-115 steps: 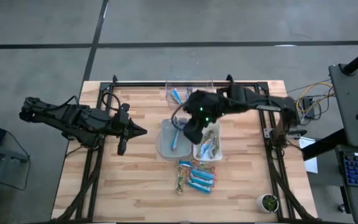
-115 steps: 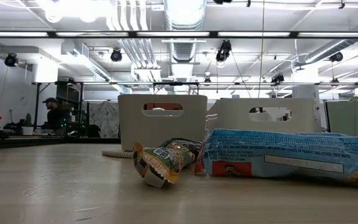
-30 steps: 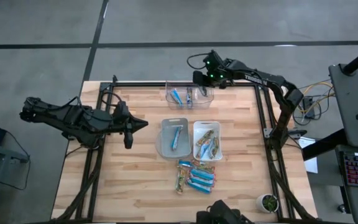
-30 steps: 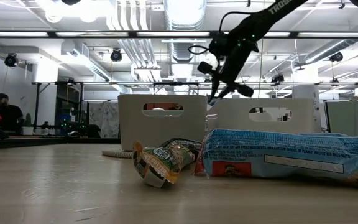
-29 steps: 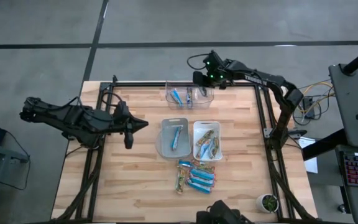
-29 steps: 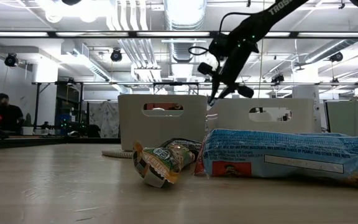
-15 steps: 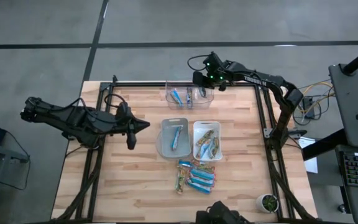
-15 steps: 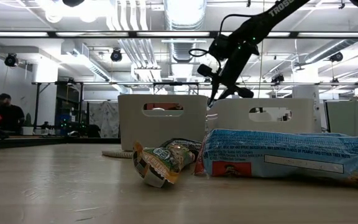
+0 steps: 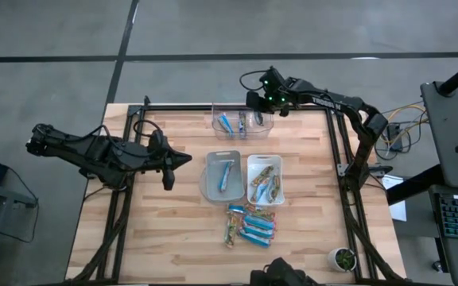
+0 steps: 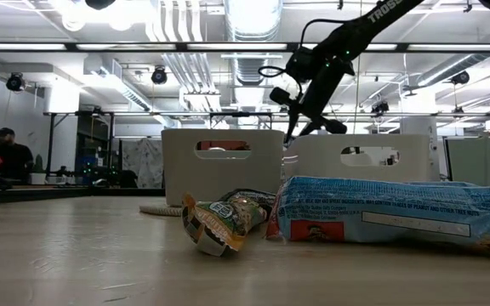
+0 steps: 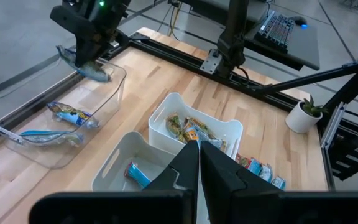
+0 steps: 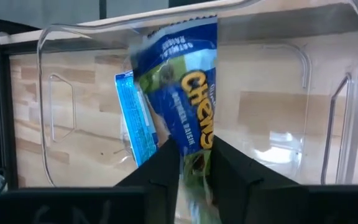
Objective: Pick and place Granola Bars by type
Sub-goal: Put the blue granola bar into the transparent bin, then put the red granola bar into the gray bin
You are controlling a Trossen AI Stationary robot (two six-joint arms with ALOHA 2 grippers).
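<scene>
- The table (image 9: pixel 173 230) is light wood with a black frame along its edges.
- The left arm (image 9: pixel 94 151) reaches in over the table's left edge and hangs clear of the bins.
- The right arm (image 9: pixel 332 103) stretches along the far edge to the clear bin.
- The clear bin (image 9: pixel 242 121) stands at the far middle of the table; two blue bars (image 9: pixel 227 123) lie in its left half.
- The grey bin (image 9: pixel 222 176) sits mid-table and holds a blue bar (image 9: pixel 226 178).
- The white bin (image 9: pixel 265 180) stands just beside the grey bin on its right, holding greenish-gold bars (image 9: pixel 264 181) and a bit of blue.
- A loose pile of bars (image 9: pixel 250 224), blue and greenish-gold, lies on the table just in front of the two bins.
- The right gripper (image 12: pixel 194 163) hangs above the clear bin's right half, its fingers pinching a blue bar marked "CHEWY" (image 12: pixel 188 93); the bar dangles over the bin's open top and is not yet lying in it.
- The left gripper (image 11: pixel 199 163) has its fingers pressed together, nothing between them, pointed toward the grey and white bins.
- A small potted plant (image 9: pixel 343 257) stands at the table's near right corner.
</scene>
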